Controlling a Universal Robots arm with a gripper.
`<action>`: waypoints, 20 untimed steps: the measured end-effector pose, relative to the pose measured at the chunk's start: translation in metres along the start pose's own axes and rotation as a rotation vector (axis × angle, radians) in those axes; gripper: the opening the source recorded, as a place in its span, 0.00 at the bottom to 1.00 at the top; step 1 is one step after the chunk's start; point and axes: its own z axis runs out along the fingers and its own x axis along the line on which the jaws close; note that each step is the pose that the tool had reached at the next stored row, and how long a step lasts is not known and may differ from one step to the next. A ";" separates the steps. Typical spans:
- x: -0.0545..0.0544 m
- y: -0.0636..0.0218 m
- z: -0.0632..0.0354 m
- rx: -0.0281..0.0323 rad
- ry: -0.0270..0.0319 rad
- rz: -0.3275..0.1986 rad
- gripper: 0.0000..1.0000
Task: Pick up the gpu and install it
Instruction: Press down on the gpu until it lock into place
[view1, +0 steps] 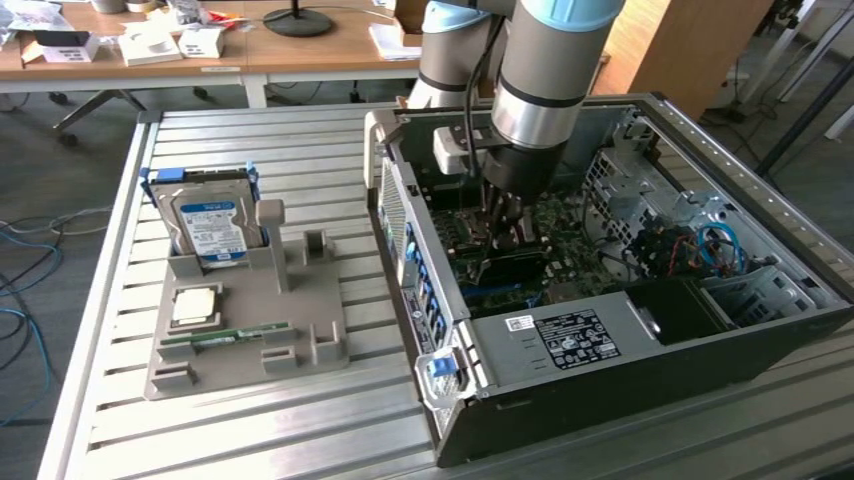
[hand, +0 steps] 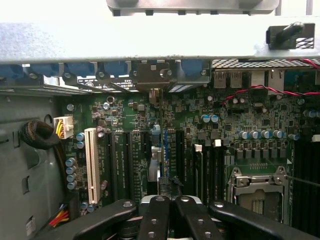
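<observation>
- The gripper (view1: 511, 232) is reaching down into the open computer case (view1: 747, 330), its fingers (hand: 155, 220) pressed together over the motherboard (hand: 235, 125).
- The gpu (hand: 156, 150) is standing edge-on near the fingertips, thin and dark, sitting in line with an expansion slot in the green board, its metal bracket end (hand: 152, 75) meeting the case's rear wall; whether the fingers are actually clamping it I cannot tell.
- A white slot (hand: 91, 165) is lying beside the black slots, and an empty processor socket (hand: 257, 190) is sitting further along the board.
- On the slatted metal counter (view1: 267, 140), to the exterior view's left of the case, a grey parts holder (view1: 254, 350) is carrying an upright hard drive (view1: 211, 230) with a blue label, a processor chip (view1: 196, 305) and a narrow green RAM stick (view1: 240, 335).
</observation>
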 end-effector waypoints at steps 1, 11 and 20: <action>0.000 0.0000 0.0000 0.0000 0.0000 0.000 0.11; -0.002 0.0001 0.0001 0.0000 0.0000 0.000 0.11; -0.002 0.0001 0.0006 -0.0001 0.0004 0.000 0.11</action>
